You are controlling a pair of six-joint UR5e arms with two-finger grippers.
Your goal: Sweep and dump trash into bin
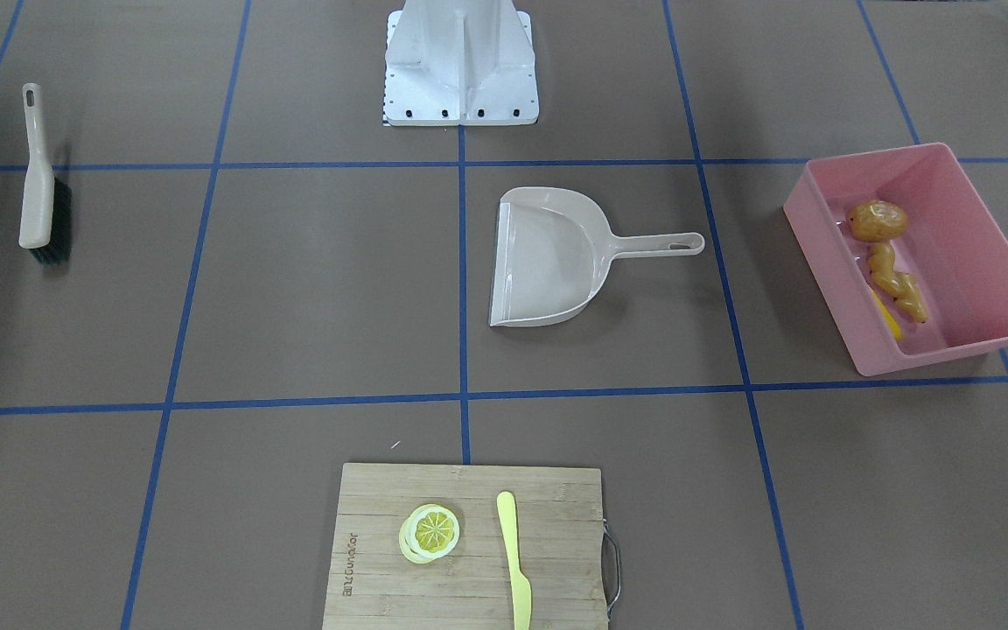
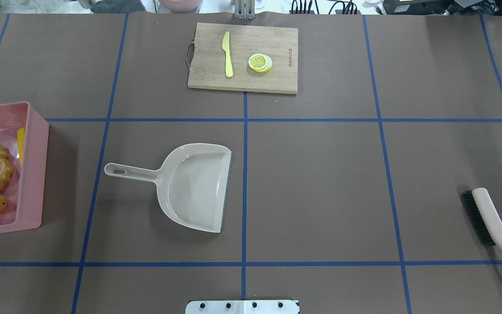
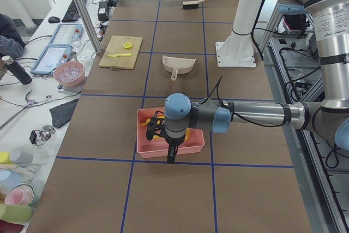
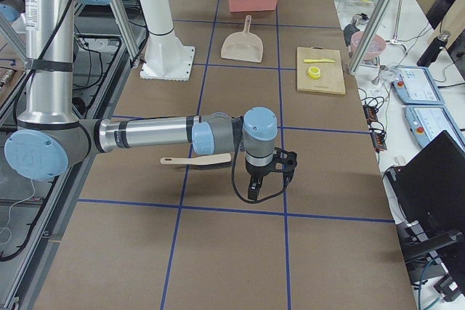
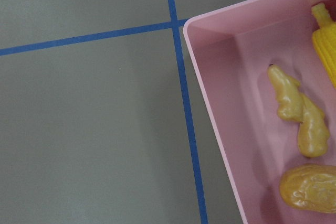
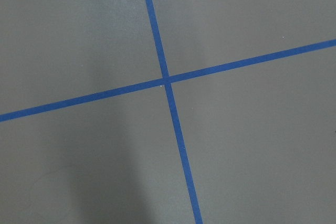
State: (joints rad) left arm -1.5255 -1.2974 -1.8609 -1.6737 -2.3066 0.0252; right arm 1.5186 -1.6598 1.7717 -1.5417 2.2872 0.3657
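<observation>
Pink bin [image 1: 836, 280], yellow corn [image 5: 325, 40], blue-gridded brown table [image 1: 294, 289]

I see a brown table [image 1: 311, 289] divided into rectangles by blue tape lines [image 1: 463, 262], with a white base plate [image 1: 460, 79] standing on the centre line at the robot's edge. Four items lie directly on the surface. They are the pink bin [image 1: 823, 262] at the robot's far left, askew to the grid; a beige dustpan [image 1: 548, 262] just left of centre, its handle toward the bin; a beige brush [image 1: 36, 179] with dark bristles at the far right; and a wooden cutting board [image 1: 399, 569] on the centre line at the operators' edge.
</observation>
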